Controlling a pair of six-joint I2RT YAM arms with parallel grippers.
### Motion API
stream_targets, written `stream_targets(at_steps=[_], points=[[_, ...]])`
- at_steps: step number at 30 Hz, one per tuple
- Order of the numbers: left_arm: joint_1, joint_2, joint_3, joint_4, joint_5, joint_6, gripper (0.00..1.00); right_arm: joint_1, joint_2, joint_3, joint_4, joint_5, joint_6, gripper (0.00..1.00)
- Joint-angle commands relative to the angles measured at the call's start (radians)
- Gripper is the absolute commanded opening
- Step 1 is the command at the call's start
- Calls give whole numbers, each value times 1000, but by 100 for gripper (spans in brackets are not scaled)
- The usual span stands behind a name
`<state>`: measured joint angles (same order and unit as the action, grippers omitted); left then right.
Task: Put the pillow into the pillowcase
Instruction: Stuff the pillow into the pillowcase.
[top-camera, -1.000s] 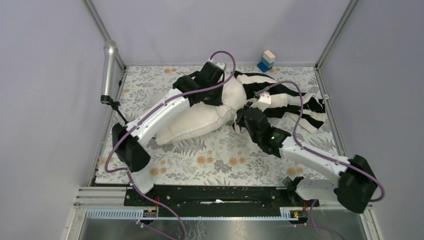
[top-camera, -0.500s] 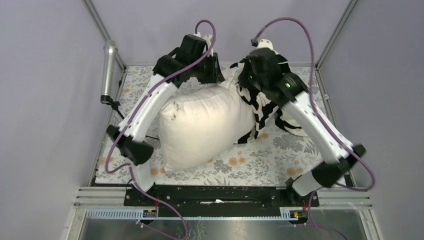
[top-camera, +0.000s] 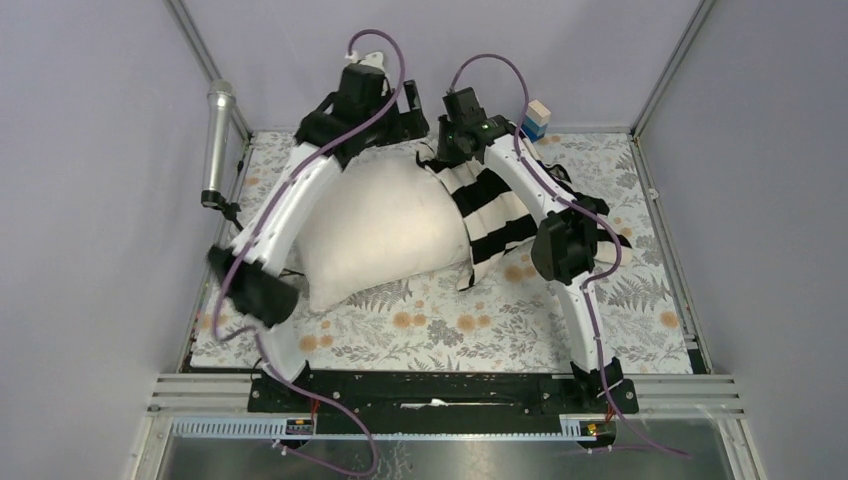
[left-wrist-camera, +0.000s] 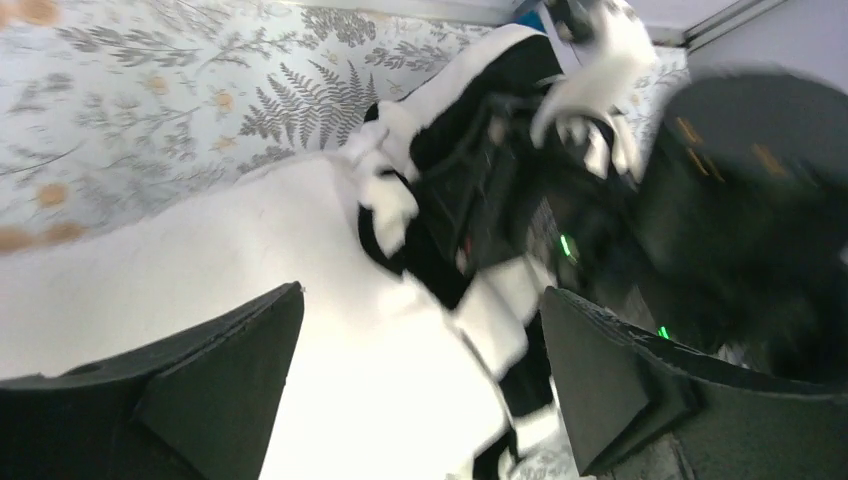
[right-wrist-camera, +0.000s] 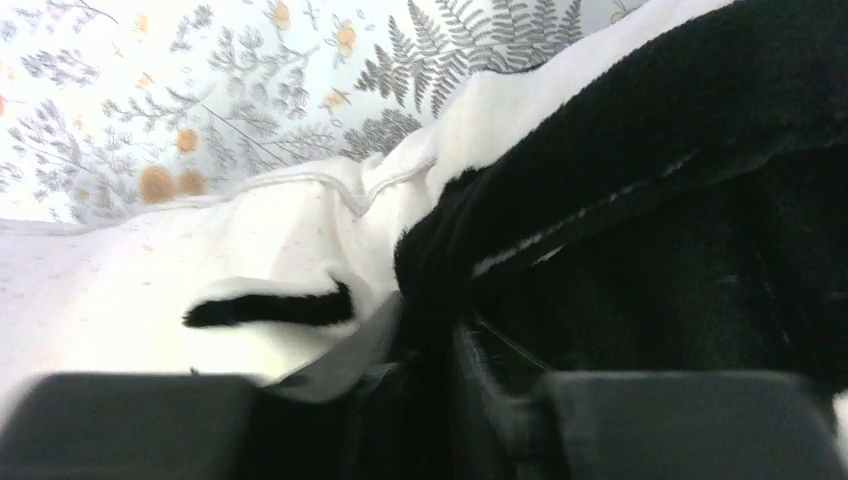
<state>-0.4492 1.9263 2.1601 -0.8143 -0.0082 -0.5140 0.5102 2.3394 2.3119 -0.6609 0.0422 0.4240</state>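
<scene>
Left end effector (left-wrist-camera: 420, 300) springs wide open, jaws spread with nothing between them, hanging over the pillow's far edge. Half a second back it was clamped there with the pillow hoisted up on end! The right end effector (right-wrist-camera: 430, 370) sits beside it at the back of the worktop (top-camera: 450, 320), jaws nearly together and buried in black cloth; whether it grips the fabric, I cannot tell. And the pillow (top-camera: 385, 225) has dropped flat again, lying from centre out to the left, its right end tucked under the pillowcase (top-camera: 495, 205), whose striped body spreads away to the right with a loose hem trailing toward the near side. That looks like a lift-and-shake to settle the pillow deeper, yet most of the cream fabric is outside, so I judge plenty of work is left. Now the room: both wrists crowd the far edge, close to the back wall and the small blue-and-white block (top-camera: 535, 120), so it's tight up there. The right elbow hangs over the case. The near strip and right side offer open floral surface for pulling.
</scene>
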Motion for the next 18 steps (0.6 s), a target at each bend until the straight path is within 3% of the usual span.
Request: stream_targets(at_steps=[1,4,8,14,18], points=[[-49,-406,-330,160,-277,34,99,25,-104,70,-48,28,-36,38],[-48,-585,-604,171,-370,-4,99,53,-150,102,-75,100,-81,71],[-1,-732,-858,164,-435,-70,99,110,-229,46,-92,220,-150,91],[181,-721,-1052,270,-251,-111,99,199,-416,-313,71,367,-238,100],[190,-636,-1125,354,-205,-133,98,200,-424,-395,104,380,-289,100]])
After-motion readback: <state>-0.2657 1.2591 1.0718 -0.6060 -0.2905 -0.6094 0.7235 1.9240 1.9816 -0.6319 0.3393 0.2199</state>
